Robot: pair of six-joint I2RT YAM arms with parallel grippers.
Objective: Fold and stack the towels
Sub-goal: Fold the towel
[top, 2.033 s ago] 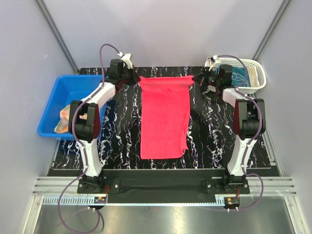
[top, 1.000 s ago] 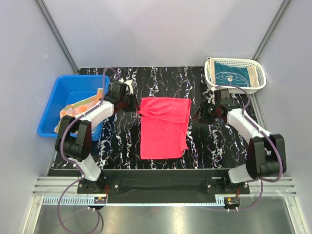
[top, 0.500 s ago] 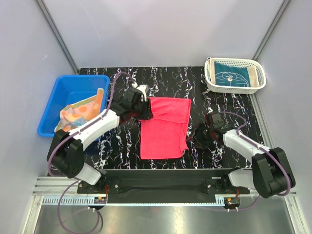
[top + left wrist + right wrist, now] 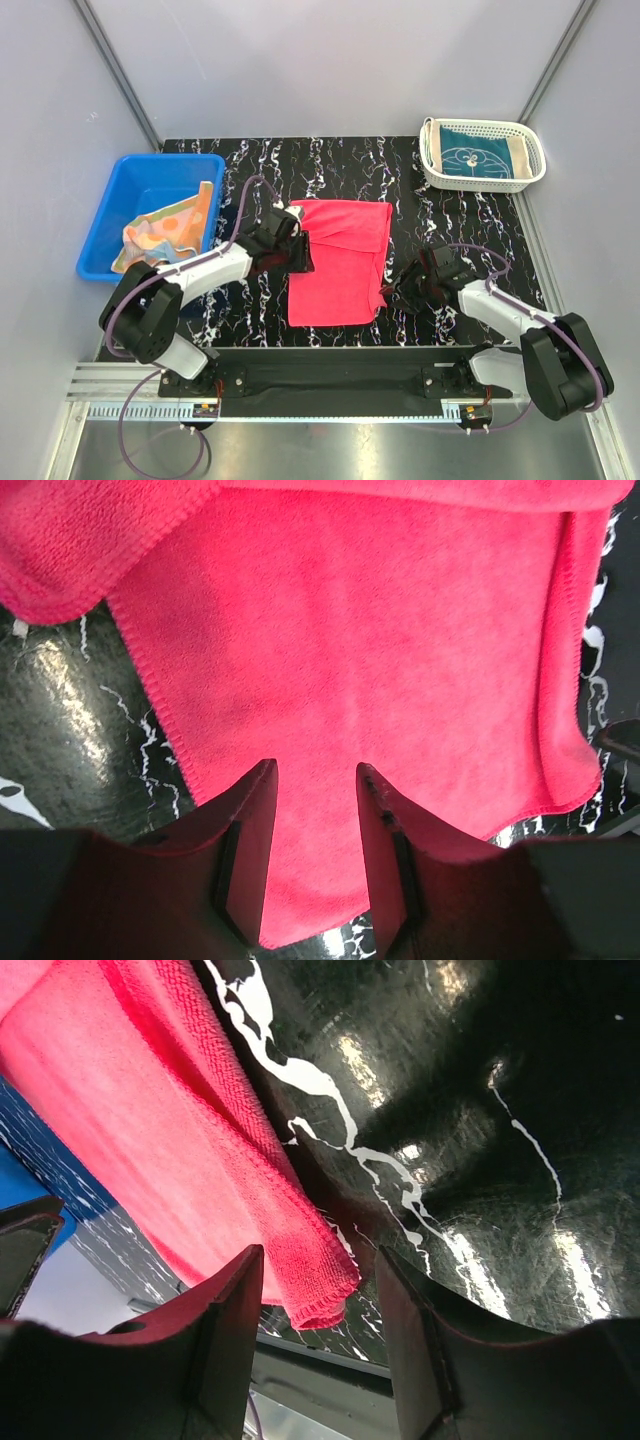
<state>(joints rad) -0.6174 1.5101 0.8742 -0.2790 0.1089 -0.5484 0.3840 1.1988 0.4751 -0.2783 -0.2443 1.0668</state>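
While pink-red towel (image 4: pixel 335 270) lies half-folded, left gripper (image 4: pixel 315 770) hangs apart over it — right gripper (image 4: pixel 320 1252) apart around its corner.

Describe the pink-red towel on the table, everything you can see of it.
The pink-red towel is a plain soft cloth with a fine pile and a stitched hem. It lies flat on the black marbled table between the arms, its far end folded back over itself and slightly rumpled. The left gripper hangs open over its left edge. The right gripper is open, with the towel's near right corner between its fingers. Whether either touches the cloth is unclear.
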